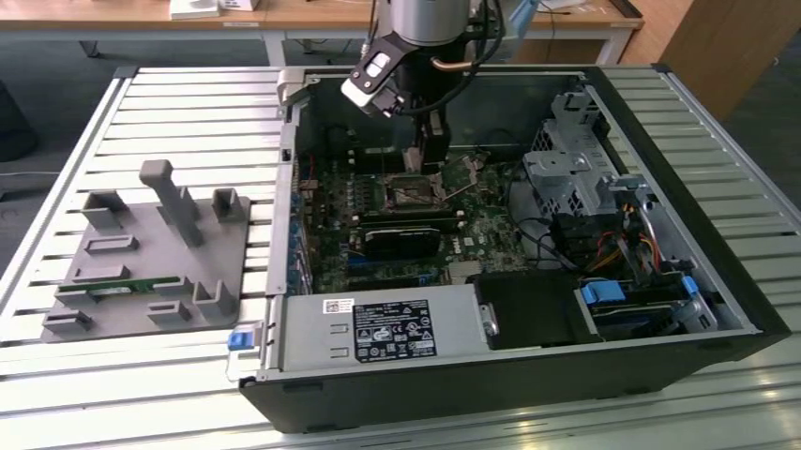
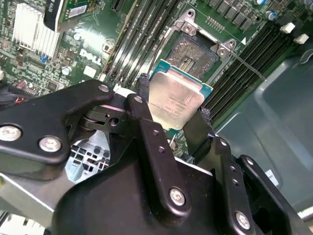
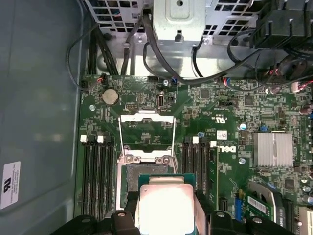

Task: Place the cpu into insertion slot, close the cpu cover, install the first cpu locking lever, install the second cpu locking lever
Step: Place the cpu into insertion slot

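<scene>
The cpu [image 2: 176, 100] is pinched by two opposite edges between the gripper [image 2: 173, 106] fingers, pale metal face toward the wrist cameras. It hangs over the near edge of the insertion slot [image 2: 195, 54] and does not look seated; in the first wrist view the cpu [image 3: 165, 203] covers only part of the insertion slot [image 3: 134, 176]. I can't tell how big the gap below it is.

The cpu cover [image 3: 146, 117] is flipped open, standing tilted up above the motherboard [image 3: 220, 107] on the slot's side toward the coin cell. A thin lever wire [image 2: 247, 63] sits loose beside the slot. Memory slots [image 3: 95, 171] flank it on both sides.

In the exterior view the gripper [image 1: 432, 150] is down inside the computer case [image 1: 526, 375], toward the case's far wall, above the insertion slot [image 1: 407, 192]. The case sits on the slatted bench [image 1: 75, 141] toward its edge at the exterior view's right.

Risks, as a judgement:
- The chip is offset from the slot, so lowering it here could land an edge on the silver rim and damage the contacts.
- The edge pinch is thin, so a tilt or slip would drop it crooked.
- The fingers are close to the memory slots and could catch them.
</scene>
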Motion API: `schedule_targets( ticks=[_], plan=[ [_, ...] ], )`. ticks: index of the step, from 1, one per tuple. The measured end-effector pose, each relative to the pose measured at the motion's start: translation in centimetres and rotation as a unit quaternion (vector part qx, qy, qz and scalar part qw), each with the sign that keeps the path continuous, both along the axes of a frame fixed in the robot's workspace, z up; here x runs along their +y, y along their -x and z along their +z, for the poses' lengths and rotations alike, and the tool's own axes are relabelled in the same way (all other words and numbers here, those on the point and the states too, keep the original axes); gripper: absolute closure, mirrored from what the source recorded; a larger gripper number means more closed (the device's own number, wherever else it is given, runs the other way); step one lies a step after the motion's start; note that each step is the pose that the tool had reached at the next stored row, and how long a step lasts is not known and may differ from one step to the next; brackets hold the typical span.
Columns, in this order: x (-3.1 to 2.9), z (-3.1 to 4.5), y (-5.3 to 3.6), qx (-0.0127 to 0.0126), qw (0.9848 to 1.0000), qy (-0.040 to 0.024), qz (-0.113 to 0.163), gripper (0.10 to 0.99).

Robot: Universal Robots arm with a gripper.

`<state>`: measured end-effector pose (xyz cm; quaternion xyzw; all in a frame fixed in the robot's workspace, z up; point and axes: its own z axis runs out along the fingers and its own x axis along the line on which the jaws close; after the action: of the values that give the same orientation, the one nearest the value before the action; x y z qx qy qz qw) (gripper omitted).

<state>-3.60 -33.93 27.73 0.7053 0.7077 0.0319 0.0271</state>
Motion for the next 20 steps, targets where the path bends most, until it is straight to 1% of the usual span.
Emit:
schedule_targets(
  ticks=[7, 13, 20],
  plan=[
    [0.19, -0.9, 0.01, 0.0, 1.0, -0.0004, 0.0, 0.557],
    [0.67, -1.74, 0.0, 0.0, 1.0, -0.0004, 0.0, 0.557],
    [1.03, -2.72, 0.02, 0.0, 1.0, -0.0004, -0.008, 0.557]
  ],
)
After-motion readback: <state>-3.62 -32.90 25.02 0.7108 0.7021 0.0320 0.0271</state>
